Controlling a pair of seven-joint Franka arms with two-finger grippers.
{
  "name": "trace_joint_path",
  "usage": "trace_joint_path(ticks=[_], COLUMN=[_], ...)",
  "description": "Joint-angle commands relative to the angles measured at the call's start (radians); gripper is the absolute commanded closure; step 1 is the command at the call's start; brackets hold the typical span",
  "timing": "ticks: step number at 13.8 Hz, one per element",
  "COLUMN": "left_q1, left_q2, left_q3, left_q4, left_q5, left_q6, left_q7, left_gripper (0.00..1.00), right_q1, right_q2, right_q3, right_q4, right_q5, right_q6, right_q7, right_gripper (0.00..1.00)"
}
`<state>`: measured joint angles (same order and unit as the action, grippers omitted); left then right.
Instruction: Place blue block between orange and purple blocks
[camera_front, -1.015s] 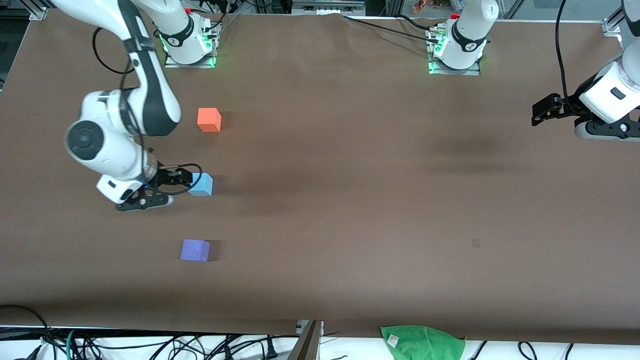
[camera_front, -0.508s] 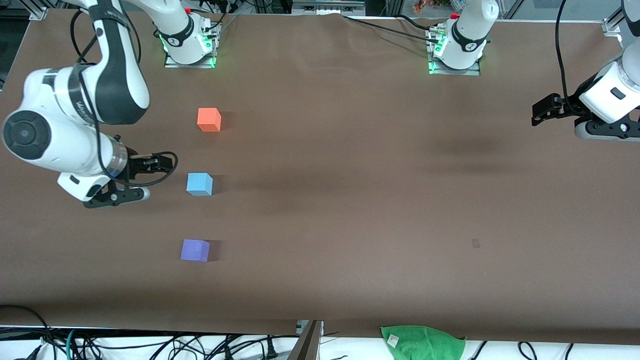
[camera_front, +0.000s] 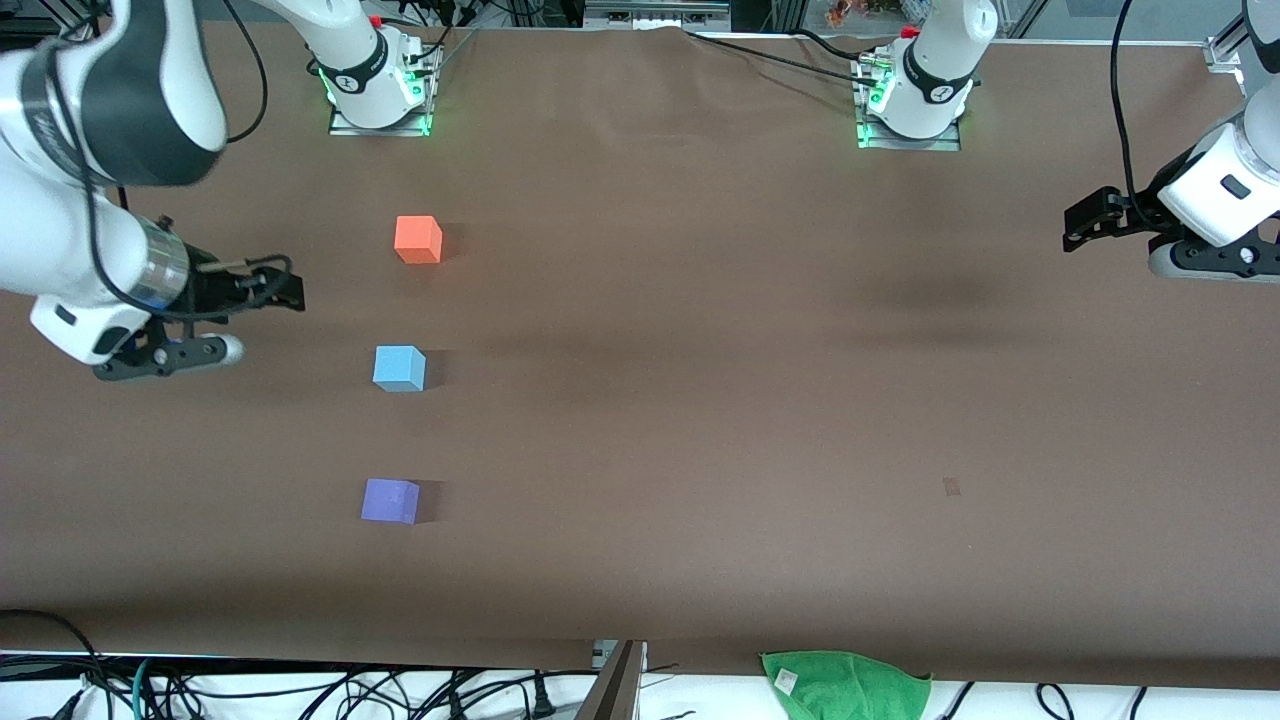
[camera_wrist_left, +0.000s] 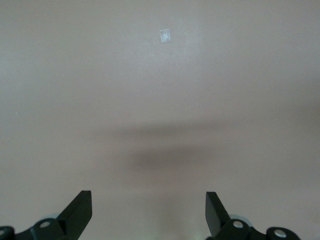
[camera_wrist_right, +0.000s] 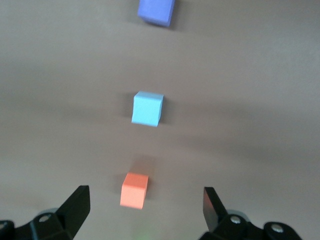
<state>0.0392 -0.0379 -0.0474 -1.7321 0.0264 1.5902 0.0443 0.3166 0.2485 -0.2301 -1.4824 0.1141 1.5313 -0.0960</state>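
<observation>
The blue block rests on the brown table, in line between the orange block and the purple block. The orange one is farther from the front camera and the purple one nearer. My right gripper is open and empty, raised over bare table toward the right arm's end, apart from all three. The right wrist view shows the purple block, the blue block and the orange block in a row past my open right gripper. My left gripper waits, open and empty, at the left arm's end.
A green cloth lies at the table edge nearest the front camera. A small pale mark is on the table surface and shows in the left wrist view. Cables hang below the near edge.
My right gripper was at the blue block one second ago. It has drawn away toward the right arm's end of the table, empty. The blue block has stayed put. The left arm has not moved.
</observation>
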Motion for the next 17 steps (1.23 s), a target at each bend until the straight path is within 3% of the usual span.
trace_joint_path(ticks=[1,6,11,13,17], left_q1=[0.004,0.005,0.005,0.005,0.005], left_q2=[-0.005,-0.005,-0.005,-0.005,-0.007], left_q3=[-0.003,-0.003,-0.003,-0.003,-0.003], left_q4=[0.002,0.002,0.002,0.002,0.002], left_q5=[-0.017,-0.017,-0.017,-0.017,-0.017], left_q6=[-0.009,-0.009,-0.009,-0.009,-0.009], left_q7=[0.012,0.012,0.012,0.012,0.014], left_gripper=[0.00,0.00,0.00,0.00,0.00], right_q1=[-0.172,-0.211,-0.234,-0.237,-0.237], right_q2=[-0.104,-0.231,-0.281,-0.284,-0.284], right_q3=[0.176,0.190,0.201,0.267,0.267], right_q4=[-0.074,-0.104,-0.099,-0.098,-0.095], right_q5=[-0.007,-0.085,-0.132,-0.239,-0.237], right_q6=[-0.026,-0.019,-0.034,-0.037,-0.051], right_q7=[-0.014,-0.014,-0.013,-0.014,-0.021], right_gripper=[0.00,0.00,0.00,0.00,0.00])
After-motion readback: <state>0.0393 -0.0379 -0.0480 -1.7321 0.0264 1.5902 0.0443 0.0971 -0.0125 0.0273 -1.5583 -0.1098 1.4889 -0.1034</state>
